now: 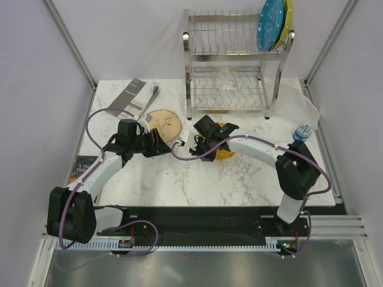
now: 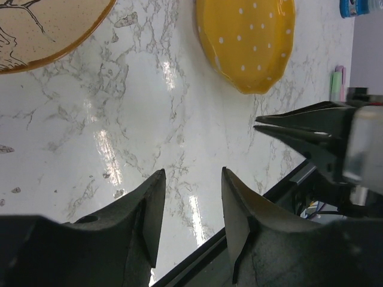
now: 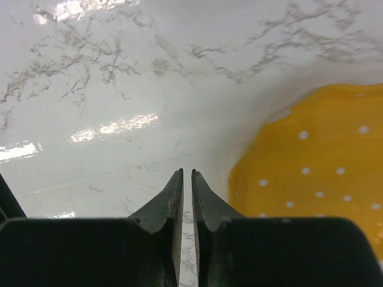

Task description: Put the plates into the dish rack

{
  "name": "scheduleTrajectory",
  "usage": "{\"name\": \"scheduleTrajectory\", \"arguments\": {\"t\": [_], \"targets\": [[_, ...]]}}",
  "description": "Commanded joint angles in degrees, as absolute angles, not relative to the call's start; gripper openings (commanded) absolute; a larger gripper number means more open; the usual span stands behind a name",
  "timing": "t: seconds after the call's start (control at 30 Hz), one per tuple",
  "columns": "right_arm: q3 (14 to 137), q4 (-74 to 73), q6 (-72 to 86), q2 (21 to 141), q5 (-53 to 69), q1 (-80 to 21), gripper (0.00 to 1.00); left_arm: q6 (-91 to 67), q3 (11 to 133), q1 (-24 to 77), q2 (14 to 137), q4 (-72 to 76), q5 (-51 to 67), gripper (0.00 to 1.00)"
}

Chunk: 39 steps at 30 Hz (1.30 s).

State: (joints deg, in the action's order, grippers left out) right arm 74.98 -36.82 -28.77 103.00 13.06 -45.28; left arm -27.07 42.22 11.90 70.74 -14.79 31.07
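a marble table (image 1: 239,179) seen from above, with a tall steel dish rack (image 1: 233,66) at its far edge. in front of the rack's left post the tan plate (image 1: 163,124) lies flat, face up. directly in front of the rack the orange plate (image 1: 226,154) lies flat, partly hidden under the right arm. on the rack's upper tier, at its right end, the teal plate (image 1: 269,27) and the lime green plate (image 1: 288,21) stand on edge side by side, so two of the four look loaded.

the step in hand appears to be picking up the orange plate. to do it well, the gripper beside it should open enough to straddle the scalloped rim. it should then slip one finger under the lip and one over it, and clamp firmly before lifting. a flat plate on smooth marble may slide away if nudged.

the left gripper (image 1: 164,144), in front of the rack and to its left, hovers low over bare marble just short of the tan plate. its jaws are parted to a moderate gap and hold nothing. the right gripper (image 1: 194,143), in front of the rack and just left of the orange plate, sits close to the tabletop. its jaws are almost together with only a thin slit between them, gripping nothing. its wrist view shows it beside the plate, not on it.
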Motion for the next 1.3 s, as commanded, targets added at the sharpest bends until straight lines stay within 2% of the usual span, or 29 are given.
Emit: {"name": "scheduleTrajectory", "arguments": {"t": [0.0, 0.03, 0.27, 0.47, 0.8, 1.27], "targets": [[78.0, -33.6, -29.6, 98.6, 6.8, -44.5, 0.03, -26.1, 41.2, 11.6, 68.5, -14.1, 31.7, 0.50], [78.0, -33.5, -29.9, 99.0, 5.9, -44.2, 0.00, -26.2, 41.1, 11.5, 68.2, -14.0, 31.8, 0.50], [81.3, -34.1, -32.3, 106.4, -1.3, -41.8, 0.00, -26.4, 41.0, 11.5, 67.3, -14.1, 32.3, 0.50], [84.9, -34.8, -33.4, 111.9, -2.6, -40.4, 0.00, -26.5, 40.5, 11.4, 67.1, -14.1, 32.5, 0.50], [86.1, -45.6, -36.1, 116.1, 2.9, -43.0, 0.00, -27.7, 39.6, 11.3, 67.3, -14.1, 32.6, 0.51], [79.7, -49.4, -32.4, 113.5, 9.7, -54.2, 0.00, -27.6, 40.1, 11.1, 65.3, -14.7, 32.1, 0.51]]}}
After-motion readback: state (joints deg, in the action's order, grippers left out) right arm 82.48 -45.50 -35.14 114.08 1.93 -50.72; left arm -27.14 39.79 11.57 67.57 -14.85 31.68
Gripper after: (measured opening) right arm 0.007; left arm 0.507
